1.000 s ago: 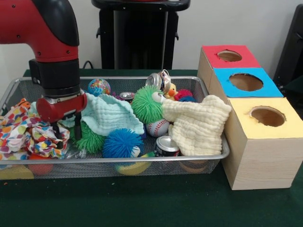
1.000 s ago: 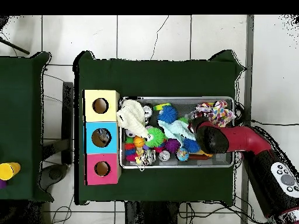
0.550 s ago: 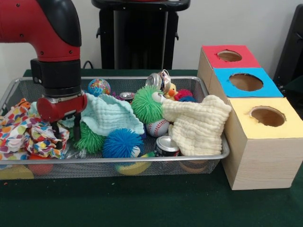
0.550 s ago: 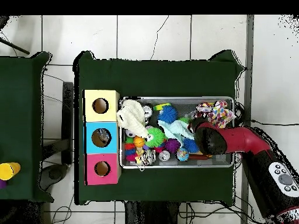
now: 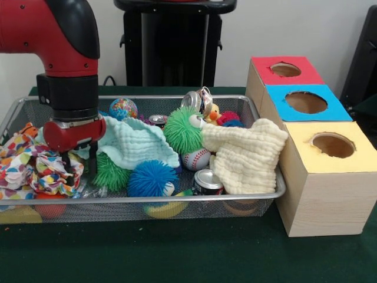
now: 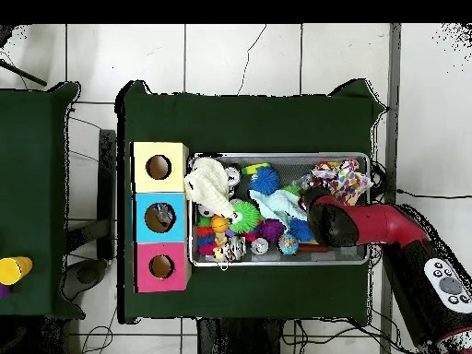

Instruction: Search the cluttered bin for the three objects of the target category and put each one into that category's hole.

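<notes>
Down low, gripper (image 5: 81, 167) at patterned cloth (image 5: 36, 171) in bin (image 5: 259, 109), fingers fully open.

The red and black arm (image 5: 56, 35) bends at its elbow and drops straight down, black wrist above a red end piece. Its hand (image 5: 79, 168) points downward, dark fingers (image 5: 92, 165) fully parted, holding nothing visible.

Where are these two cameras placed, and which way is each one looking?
Front view: across the table, angled downward, facing the mesh bin and three boxes; the red arm drops in top left.
Overhead view: above, looking straight down; the arm enters from lower right.
Both show the bin, the yellow box and the cream cloth.
</notes>
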